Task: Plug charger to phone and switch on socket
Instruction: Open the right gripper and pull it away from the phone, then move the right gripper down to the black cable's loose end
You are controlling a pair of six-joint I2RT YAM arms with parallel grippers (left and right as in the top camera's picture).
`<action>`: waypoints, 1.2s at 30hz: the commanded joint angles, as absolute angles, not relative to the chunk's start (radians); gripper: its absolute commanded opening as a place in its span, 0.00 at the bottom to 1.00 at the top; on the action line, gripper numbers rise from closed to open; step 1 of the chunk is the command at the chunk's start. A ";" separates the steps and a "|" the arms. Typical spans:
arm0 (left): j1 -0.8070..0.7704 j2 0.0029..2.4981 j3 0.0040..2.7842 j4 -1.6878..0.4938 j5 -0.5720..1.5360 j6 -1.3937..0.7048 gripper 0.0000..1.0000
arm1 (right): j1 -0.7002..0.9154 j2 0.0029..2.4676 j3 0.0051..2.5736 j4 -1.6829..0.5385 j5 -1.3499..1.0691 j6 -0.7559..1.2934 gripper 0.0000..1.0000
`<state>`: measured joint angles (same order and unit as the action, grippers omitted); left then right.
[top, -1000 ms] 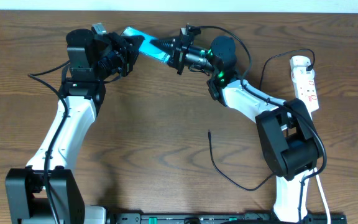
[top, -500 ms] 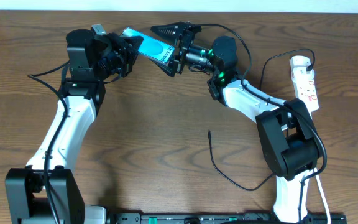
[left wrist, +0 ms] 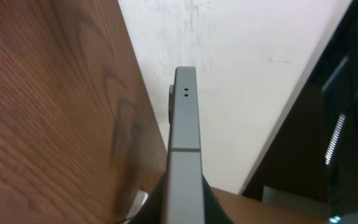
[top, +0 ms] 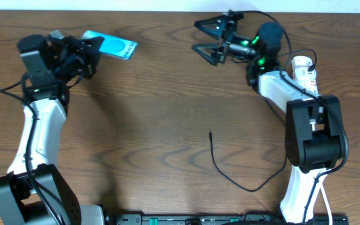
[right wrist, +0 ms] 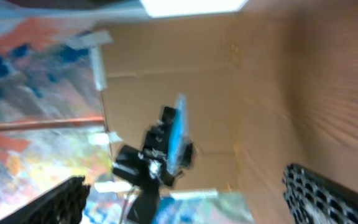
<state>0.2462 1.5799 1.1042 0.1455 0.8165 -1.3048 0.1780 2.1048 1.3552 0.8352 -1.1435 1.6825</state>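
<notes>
Asking: where is the phone [top: 110, 45]?

Answering: From overhead it shows toward 10 o'clock over the bench [top: 136, 125], cyan screen facing up, its 9 o'clock end clamped in the left tool [top: 90, 49]. The left wrist view looks straight along its grey edge, which has two small holes, with the dark fingers [left wrist: 217, 209] on either side at the bottom.

Asking: is it resting on the wood or lifted?

Answering: It is lifted. The right wrist view is blurred but shows it tilted on edge in that grip.

Asking: and the right tool [top: 195, 35]?

Answering: It is near 12 o'clock with its jaws spread wide and nothing between them. It points toward 9 o'clock, well apart from the phone.

Asking: where is the charger [top: 210, 140]?

Answering: It lies loose on the bench. Its plug tip [top: 210, 133] is close to the centre and points toward 12 o'clock. The thin black cable runs down from the tip and curves toward 5 o'clock, then bends back up and passes under the right arm's forearm. Neither tool touches it, and it is well apart from the phone.

Asking: and the socket [top: 301, 64]?

Answering: The white power strip lies at the 2 o'clock edge, partly hidden by the right arm, with its rounded end toward 12 o'clock. Its switches are too small to read.
</notes>
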 commanded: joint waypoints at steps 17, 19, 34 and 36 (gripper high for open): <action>0.305 1.564 1.110 0.154 1.141 -1.133 0.07 | 0.187 2.080 1.367 -0.292 -0.934 0.747 0.99; 0.305 1.564 1.110 0.154 1.141 -1.127 0.07 | 0.187 2.065 1.367 -0.346 -0.887 0.716 0.99; 0.279 1.565 1.110 0.047 1.142 -0.987 0.07 | 0.228 1.735 1.367 -0.923 -0.226 0.485 0.99; 0.252 1.569 1.110 0.038 1.145 -0.961 0.07 | 0.249 1.733 1.367 -0.994 -0.215 0.432 0.97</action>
<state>0.2882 1.5799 1.1042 0.0425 1.1122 -1.0336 0.2115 1.7355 1.3632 -0.9356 -0.3271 0.5472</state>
